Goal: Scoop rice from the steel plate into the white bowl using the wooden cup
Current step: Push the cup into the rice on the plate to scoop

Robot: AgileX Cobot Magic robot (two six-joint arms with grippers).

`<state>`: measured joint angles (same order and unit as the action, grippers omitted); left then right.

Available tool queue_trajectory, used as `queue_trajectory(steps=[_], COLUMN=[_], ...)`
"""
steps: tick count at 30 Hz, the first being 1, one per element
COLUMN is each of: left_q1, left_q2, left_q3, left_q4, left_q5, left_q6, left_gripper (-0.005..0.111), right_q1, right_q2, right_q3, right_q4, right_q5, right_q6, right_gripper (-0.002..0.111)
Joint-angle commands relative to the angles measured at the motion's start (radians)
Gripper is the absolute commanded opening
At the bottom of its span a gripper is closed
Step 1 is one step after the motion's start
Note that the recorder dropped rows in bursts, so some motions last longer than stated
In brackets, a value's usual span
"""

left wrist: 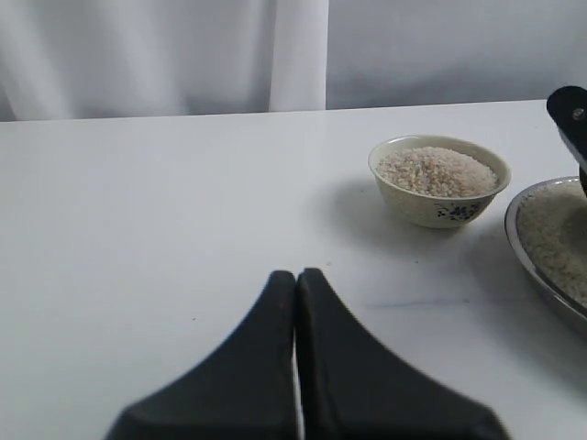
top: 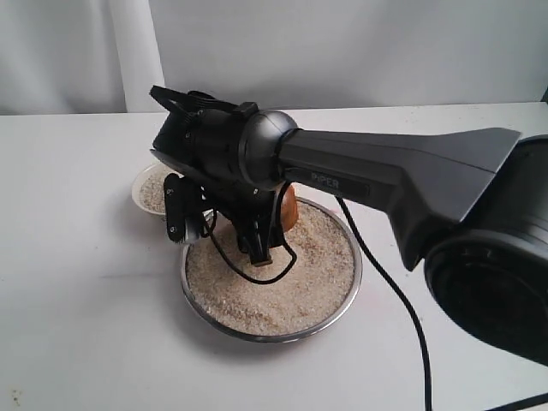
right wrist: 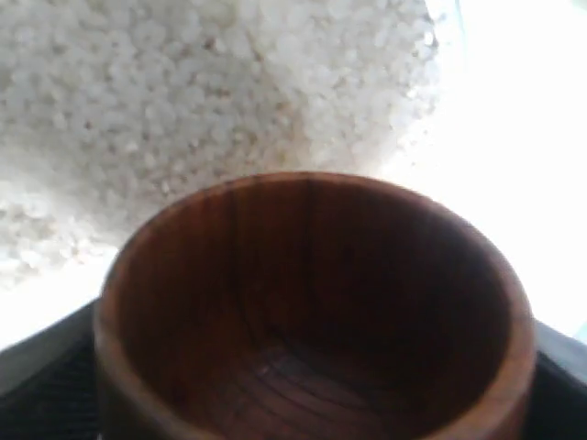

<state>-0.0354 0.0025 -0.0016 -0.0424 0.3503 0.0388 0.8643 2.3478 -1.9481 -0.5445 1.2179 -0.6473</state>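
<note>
**Over the steel plate: an empty cup in the right claw, a heaped bowl beside it**

Above the far side of the steel plate (top: 352, 282), the right claw (right wrist: 307, 367) pinches the wooden cup (top: 289, 211), with a dark pad against each side of it in the right wrist view. The cup's inside is bare: dark wood grain and turned rings, with no grains in it. Whether the cup touches the rice (top: 295, 287) cannot be told, because the arm hides its base in the exterior view.

Rice covers the plate in a broad, pale, uneven layer out to the raised rim. A black cable (top: 257, 276) from the arm loops over it.

Just beside the plate stands the white bowl (left wrist: 431, 211), upright on the counter (top: 77, 300). It has a small dark pattern on its outer side and is filled with a mound of rice up to its rim.

The left claw (left wrist: 295, 284) is well apart from both vessels. Its two fingers are pressed together with nothing between them, over bare counter.
</note>
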Motion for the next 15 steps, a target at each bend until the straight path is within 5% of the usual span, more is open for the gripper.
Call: queue_trajectory(steps=[1, 15], left_q1=[-0.006, -0.006], left_q2=[-0.003, -0.003], left_q3=[0.002, 0.002], left_q4=[0.0, 0.0], left_q5=[-0.004, -0.004], left_q6=[-0.002, -0.002], left_gripper=[0.0, 0.0], right_q1=[-0.006, -0.003], right_q2=[-0.031, 0.013], right_q3=[0.089, 0.171], right_q4=[-0.132, -0.073], right_q5=[0.003, -0.004], right_q6=[0.026, 0.027], right_gripper=[0.0, 0.0])
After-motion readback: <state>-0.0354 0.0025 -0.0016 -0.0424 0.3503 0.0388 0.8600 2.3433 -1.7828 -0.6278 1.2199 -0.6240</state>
